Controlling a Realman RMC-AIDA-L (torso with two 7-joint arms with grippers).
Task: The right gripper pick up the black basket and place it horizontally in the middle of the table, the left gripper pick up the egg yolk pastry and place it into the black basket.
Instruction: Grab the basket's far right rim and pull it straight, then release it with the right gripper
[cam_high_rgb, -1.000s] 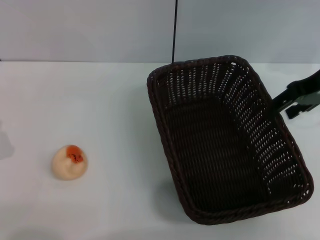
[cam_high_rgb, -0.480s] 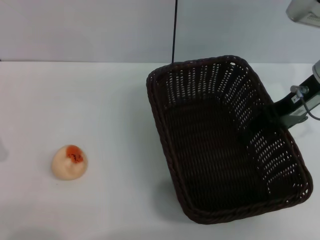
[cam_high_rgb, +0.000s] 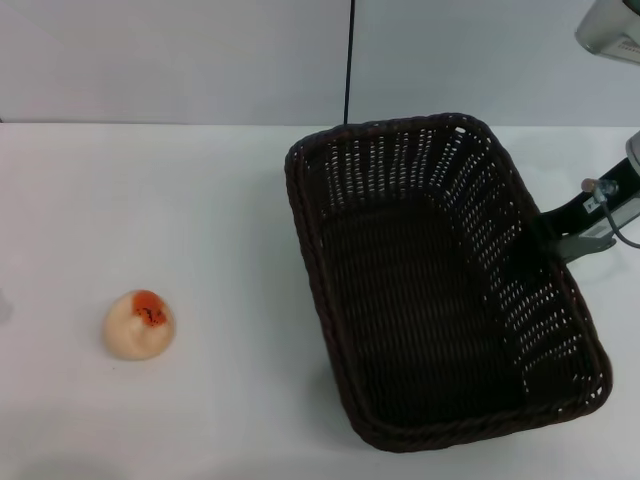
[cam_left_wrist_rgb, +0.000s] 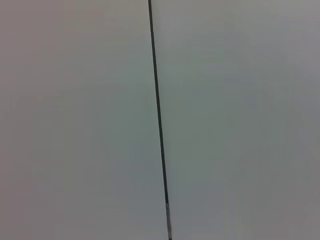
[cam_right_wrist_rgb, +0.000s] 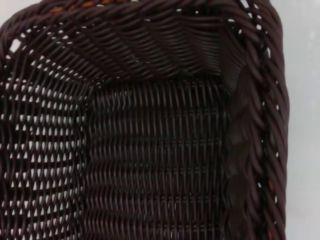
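Black basket (cam_high_rgb: 440, 290) shifted left, long axis still front-to-back, slightly skewed

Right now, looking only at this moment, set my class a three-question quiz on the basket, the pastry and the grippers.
1. True or false: the egg yolk pastry lies inside the black basket.
2. Which gripper is at the basket's rim? A) left B) right
3. The pastry sits on the white ____.

Key: 1 false, it lies on the table, apart from the basket. 2 B, the right gripper at the right-hand rim; the left gripper is not in view. 3 table.

black basket (cam_high_rgb: 440, 290) shifted leftward, rotated
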